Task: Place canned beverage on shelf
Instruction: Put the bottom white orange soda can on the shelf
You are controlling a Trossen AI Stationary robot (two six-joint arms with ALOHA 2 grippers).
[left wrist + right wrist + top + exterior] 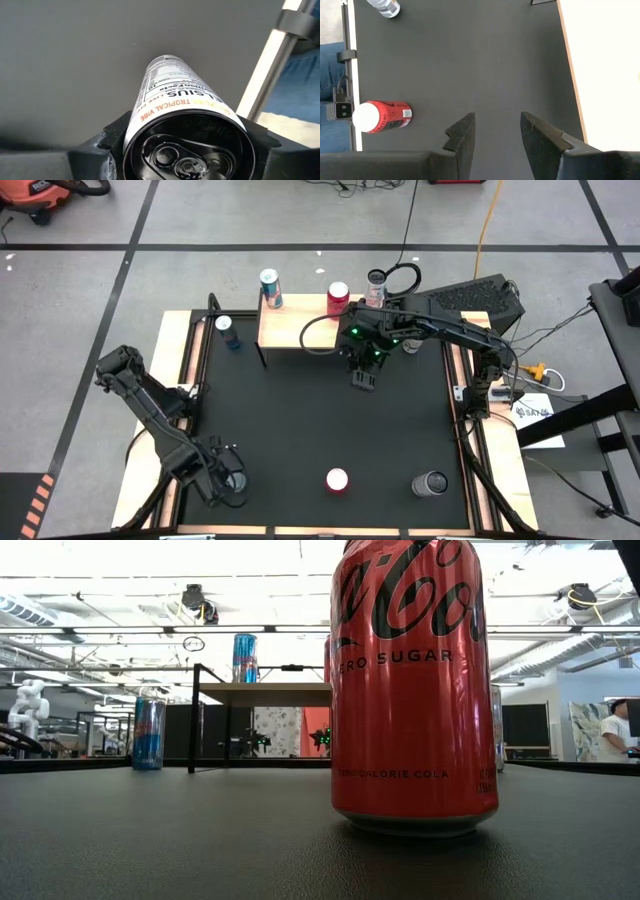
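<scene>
Left end effector (182,150) grips a white can (182,107) at the near-left corner of the surface (300,420). Lift vertically (avoid tilt) before moving twd. the shelf (300,330). Right end effector (497,132), part-open and empty, hovers beside shelf.

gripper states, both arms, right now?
Left gripper: closed on the white Celsius can, near table corner.
Right gripper: open, empty, hovering by the shelf.
</scene>
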